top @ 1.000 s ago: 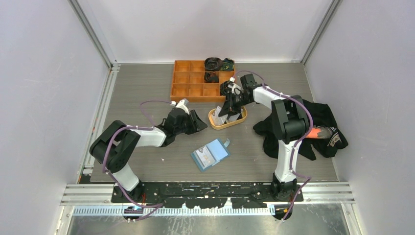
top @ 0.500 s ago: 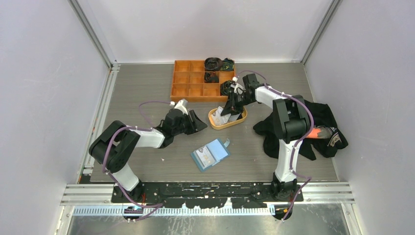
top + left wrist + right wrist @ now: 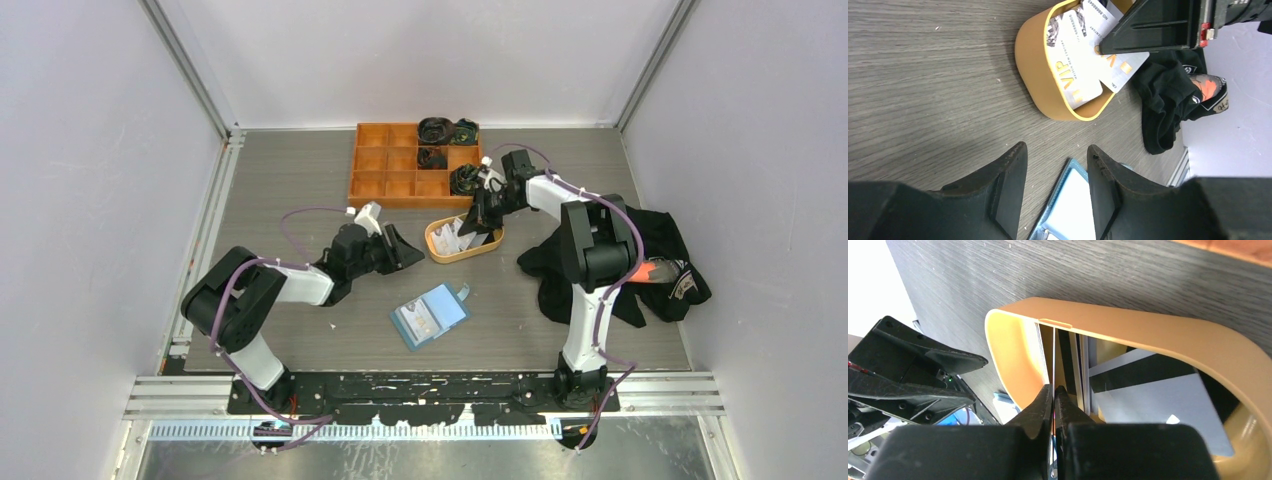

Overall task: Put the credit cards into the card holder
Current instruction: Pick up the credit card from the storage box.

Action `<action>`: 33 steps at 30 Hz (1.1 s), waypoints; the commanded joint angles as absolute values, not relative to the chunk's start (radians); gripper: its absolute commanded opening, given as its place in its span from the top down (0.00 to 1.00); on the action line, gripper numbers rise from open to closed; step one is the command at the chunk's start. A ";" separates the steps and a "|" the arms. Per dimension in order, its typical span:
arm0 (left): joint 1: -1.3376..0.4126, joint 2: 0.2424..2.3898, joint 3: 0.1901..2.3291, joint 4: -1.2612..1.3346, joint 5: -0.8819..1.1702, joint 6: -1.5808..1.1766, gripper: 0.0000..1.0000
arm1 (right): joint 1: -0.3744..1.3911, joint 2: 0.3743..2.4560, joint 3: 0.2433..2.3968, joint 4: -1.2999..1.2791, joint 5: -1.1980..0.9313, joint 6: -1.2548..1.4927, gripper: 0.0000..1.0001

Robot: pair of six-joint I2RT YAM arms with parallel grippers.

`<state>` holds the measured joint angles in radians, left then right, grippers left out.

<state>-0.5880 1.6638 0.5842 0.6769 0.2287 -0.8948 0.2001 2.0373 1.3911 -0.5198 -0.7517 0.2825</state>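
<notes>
My grey wood-grain table (image 3: 290,180) carries an orange compartment tray (image 3: 385,160) at the far middle, an oval tan dish (image 3: 440,256) just near of it, the open blue card holder (image 3: 430,315) nearer still, and a black garment (image 3: 660,235) heaped at the right.

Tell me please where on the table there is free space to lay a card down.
Bare table lies left of the orange tray, and also between the card holder and the black cloth. It is crowded around the tan dish, where the left gripper sits and the right gripper pinches a card.
</notes>
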 commanded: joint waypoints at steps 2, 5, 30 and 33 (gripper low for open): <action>-0.575 1.639 0.558 0.843 0.299 -0.915 0.51 | 0.181 1.921 1.391 -0.521 -0.706 0.240 0.93; -0.571 1.646 0.537 0.923 0.339 -0.944 0.49 | 0.169 1.882 1.378 -0.525 -0.692 0.204 0.94; -0.913 1.205 0.281 1.031 -0.047 -0.791 0.24 | 0.172 1.387 0.997 -0.089 -1.181 0.383 0.97; -0.928 1.175 0.250 1.111 -0.030 -0.823 0.17 | 0.222 1.323 0.938 0.054 -1.215 0.457 0.98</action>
